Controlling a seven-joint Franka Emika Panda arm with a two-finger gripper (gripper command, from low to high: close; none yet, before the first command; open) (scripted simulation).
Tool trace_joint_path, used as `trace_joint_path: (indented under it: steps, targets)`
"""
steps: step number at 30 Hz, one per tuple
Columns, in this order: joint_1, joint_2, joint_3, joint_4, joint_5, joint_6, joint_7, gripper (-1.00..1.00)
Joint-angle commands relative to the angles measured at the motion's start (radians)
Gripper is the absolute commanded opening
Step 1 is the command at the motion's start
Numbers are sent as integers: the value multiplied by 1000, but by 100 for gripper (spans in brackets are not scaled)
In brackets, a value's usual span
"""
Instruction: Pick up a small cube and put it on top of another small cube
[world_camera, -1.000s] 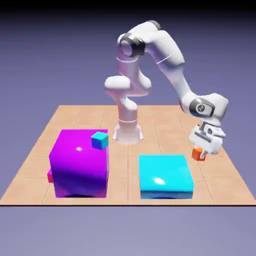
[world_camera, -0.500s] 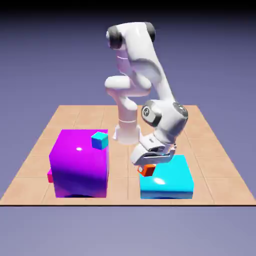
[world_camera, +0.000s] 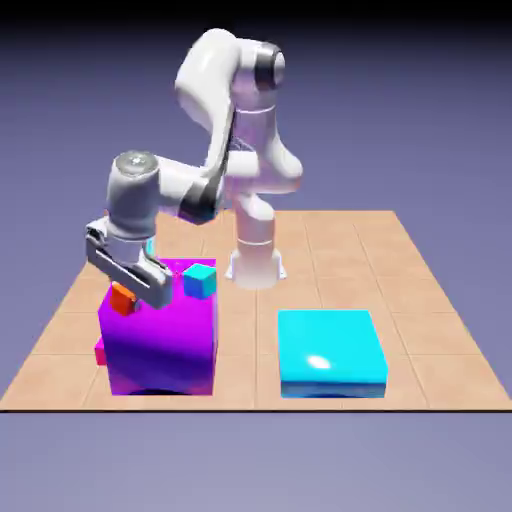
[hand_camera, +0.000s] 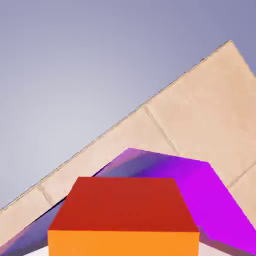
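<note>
My gripper (world_camera: 127, 289) is shut on the small orange-red cube (world_camera: 123, 298) and holds it over the left part of the big purple block (world_camera: 160, 340), tilted. A small teal cube (world_camera: 200, 280) rests on that block's top near its right back corner, apart from the held cube. A small magenta-pink cube (world_camera: 100, 352) lies on the table against the purple block's left side. In the hand view the orange-red cube (hand_camera: 122, 215) fills the bottom middle and hides the finger tips; behind it lie the purple block (hand_camera: 205, 195) and the tan table (hand_camera: 200, 115).
A big cyan block (world_camera: 332, 348) lies on the tiled table (world_camera: 420, 300) at the exterior view's right. The robot's base (world_camera: 255, 262) stands behind the two blocks, and the arm bends down over the purple block.
The arm has swung from the exterior view's right, across the cyan block, to above the purple block at the left, carrying the orange-red cube all the way.
</note>
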Motion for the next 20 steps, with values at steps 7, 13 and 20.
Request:
trace_joint_path:
  steps: [7, 13, 20]
  targets:
    - [-136, 80, -97, -92, 292, 93, 33, -100]
    - [-169, 139, -25, -178, 404, 158, -34, -100]
    - [-176, 169, -11, -181, 424, 190, -48, 100]
